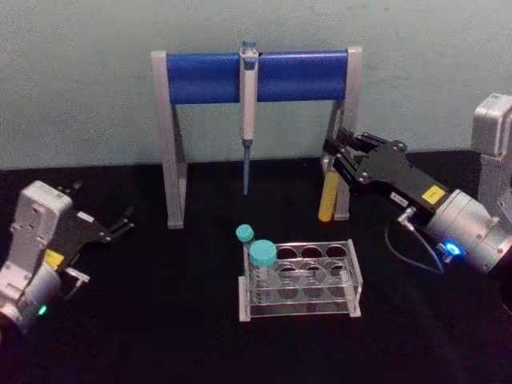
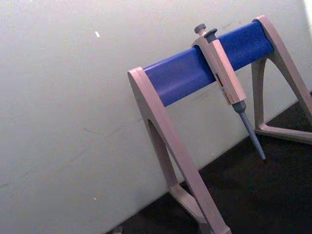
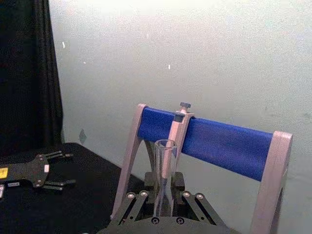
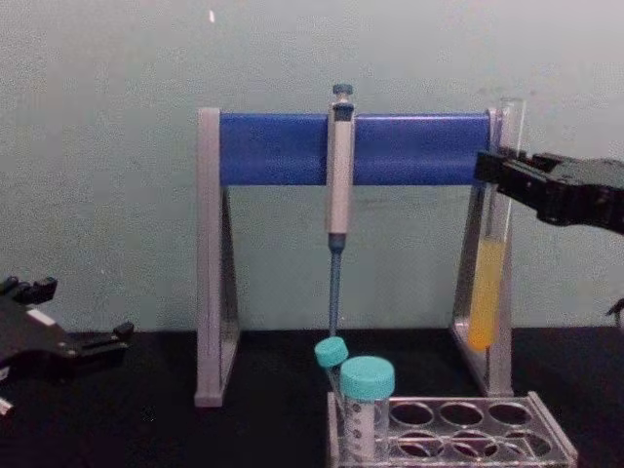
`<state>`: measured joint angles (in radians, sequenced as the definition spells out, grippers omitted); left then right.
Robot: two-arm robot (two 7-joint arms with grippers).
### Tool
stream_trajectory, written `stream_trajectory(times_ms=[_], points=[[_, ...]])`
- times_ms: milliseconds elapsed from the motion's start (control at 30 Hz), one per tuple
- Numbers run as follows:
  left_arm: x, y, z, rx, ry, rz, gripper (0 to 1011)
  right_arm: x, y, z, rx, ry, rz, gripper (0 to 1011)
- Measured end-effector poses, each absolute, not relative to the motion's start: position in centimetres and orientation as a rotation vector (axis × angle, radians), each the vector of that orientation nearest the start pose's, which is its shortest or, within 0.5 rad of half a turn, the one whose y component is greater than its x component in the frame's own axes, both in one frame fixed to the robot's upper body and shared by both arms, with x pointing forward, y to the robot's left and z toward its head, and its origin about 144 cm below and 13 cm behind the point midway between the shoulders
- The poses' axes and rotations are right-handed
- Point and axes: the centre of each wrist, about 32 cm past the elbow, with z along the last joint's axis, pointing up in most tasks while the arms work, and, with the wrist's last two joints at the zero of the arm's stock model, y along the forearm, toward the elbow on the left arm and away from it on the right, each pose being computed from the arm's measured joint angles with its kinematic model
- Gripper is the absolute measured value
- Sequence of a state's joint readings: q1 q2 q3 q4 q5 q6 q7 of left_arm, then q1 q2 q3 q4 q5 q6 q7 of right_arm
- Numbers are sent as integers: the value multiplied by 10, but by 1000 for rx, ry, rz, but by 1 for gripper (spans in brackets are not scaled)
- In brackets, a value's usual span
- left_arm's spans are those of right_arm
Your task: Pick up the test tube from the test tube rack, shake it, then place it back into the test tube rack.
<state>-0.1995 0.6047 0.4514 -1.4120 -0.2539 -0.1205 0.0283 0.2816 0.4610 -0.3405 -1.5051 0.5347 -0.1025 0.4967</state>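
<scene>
the right gripper (image 1: pixel 334 160) pinches the tube (image 1: pixel 326 200) upright, up behind the rack (image 1: pixel 357 282), likely so nothing spills when shaken; left gripper (image 1: pixel 120 222) idles spread, left of the rack.

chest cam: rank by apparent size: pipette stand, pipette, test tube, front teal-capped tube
1. Pipette stand, largest.
2-3. Pipette and test tube, which the right gripper holds: similar length, no clear order.
4. Front teal-capped tube, smallest despite being nearest the camera.
Left gripper rests open on the left.
</scene>
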Motion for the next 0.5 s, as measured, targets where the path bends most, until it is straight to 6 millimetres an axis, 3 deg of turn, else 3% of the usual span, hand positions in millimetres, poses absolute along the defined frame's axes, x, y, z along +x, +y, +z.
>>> stream_trajectory(times_ms=[500], points=[[489, 310, 1140, 304, -285, 1248, 1001, 530, -262, 1208, 102, -145, -730, 234]])
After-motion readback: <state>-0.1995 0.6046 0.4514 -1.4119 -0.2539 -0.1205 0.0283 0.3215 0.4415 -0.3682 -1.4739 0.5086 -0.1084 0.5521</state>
